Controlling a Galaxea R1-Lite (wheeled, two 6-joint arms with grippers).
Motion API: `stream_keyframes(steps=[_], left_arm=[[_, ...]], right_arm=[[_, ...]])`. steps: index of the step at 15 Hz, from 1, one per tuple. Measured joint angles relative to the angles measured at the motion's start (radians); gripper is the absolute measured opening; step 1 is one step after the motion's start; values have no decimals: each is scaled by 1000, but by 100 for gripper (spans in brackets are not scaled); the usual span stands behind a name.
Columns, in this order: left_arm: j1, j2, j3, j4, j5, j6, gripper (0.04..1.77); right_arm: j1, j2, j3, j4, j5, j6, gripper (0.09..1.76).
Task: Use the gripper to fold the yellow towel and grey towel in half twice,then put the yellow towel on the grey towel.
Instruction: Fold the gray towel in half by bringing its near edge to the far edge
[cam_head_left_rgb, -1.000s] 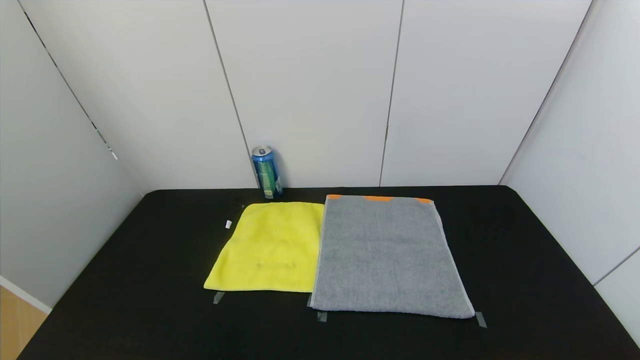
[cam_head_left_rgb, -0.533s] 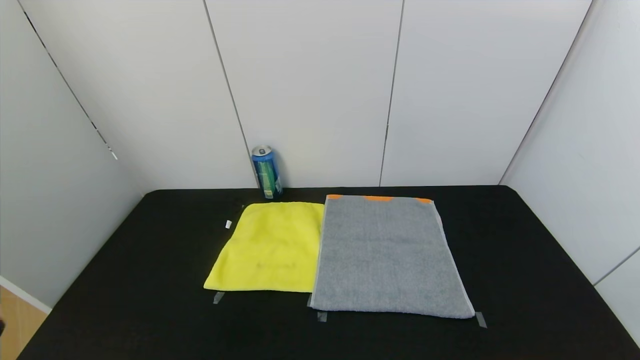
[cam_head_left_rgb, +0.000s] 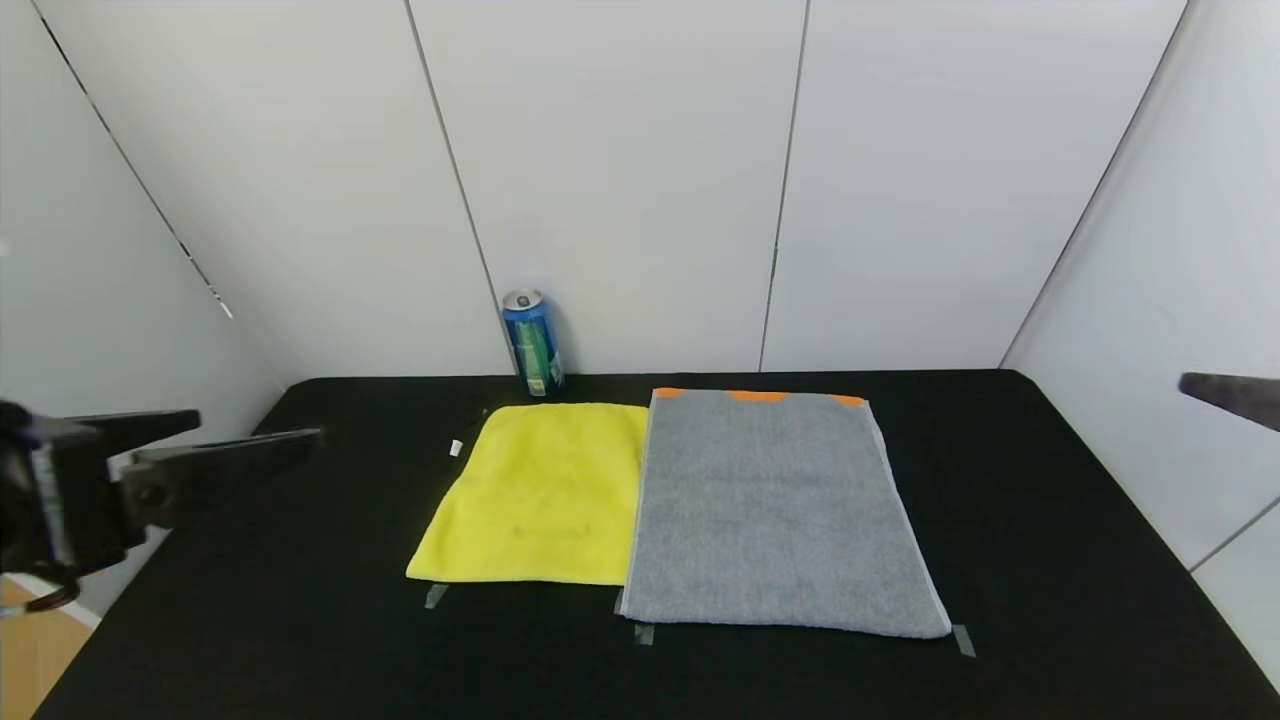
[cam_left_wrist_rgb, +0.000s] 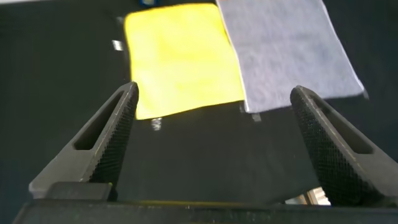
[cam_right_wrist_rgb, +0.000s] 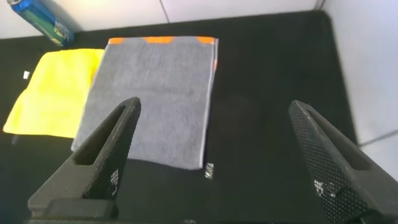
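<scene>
Towels (cam_head_left_rgb: 540, 495) (cam_head_left_rgb: 775, 510) flat between wide left (cam_head_left_rgb: 255, 440), right (cam_right_wrist_rgb: 211, 162) end effectors.

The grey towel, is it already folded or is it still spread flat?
Spread flat, as far as the pictures show. The grey towel lies as one smooth sheet on the black table, its orange marks at the far edge, beside the yellow towel.

Count: 2 towels on the table (cam_head_left_rgb: 300, 600): 1 yellow towel (cam_head_left_rgb: 535, 495) and 1 grey towel (cam_head_left_rgb: 775, 510), edges touching. 1 blue drinks can (cam_head_left_rgb: 532, 342), upright by the back wall. 3 orange marks on the grey towel's far edge. 1 small white tag (cam_head_left_rgb: 456, 448) beside the yellow towel. 3 bits of tape near the towels' front corners. 2 grippers, 2 fingers each: left gripper (cam_left_wrist_rgb: 211, 146), right gripper (cam_right_wrist_rgb: 211, 149).
</scene>
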Motion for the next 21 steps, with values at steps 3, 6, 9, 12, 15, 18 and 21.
stream_keyframes(steps=[3, 6, 9, 12, 15, 18, 21], left_arm=[[-71, 179, -82, -3, 3, -1, 172], [-95, 323, -157, -7, -5, -1, 172], [-110, 437, -201, -9, -7, 0, 172], [-122, 535, -221, -11, -8, 3, 172], [-136, 618, -256, -10, -10, 2, 172], [-158, 681, -270, -9, -48, -2, 172], [-187, 728, -272, -8, -97, -47, 172]], right_arm=[[11, 170, -83, 1, 9, 12, 171], [34, 320, -138, 0, 9, 15, 171], [71, 429, -171, -1, 8, 15, 171], [95, 515, -186, -3, 8, 16, 171], [101, 587, -187, 0, 9, 26, 171], [101, 644, -172, 4, 11, 34, 171], [101, 687, -152, 6, 12, 45, 171]])
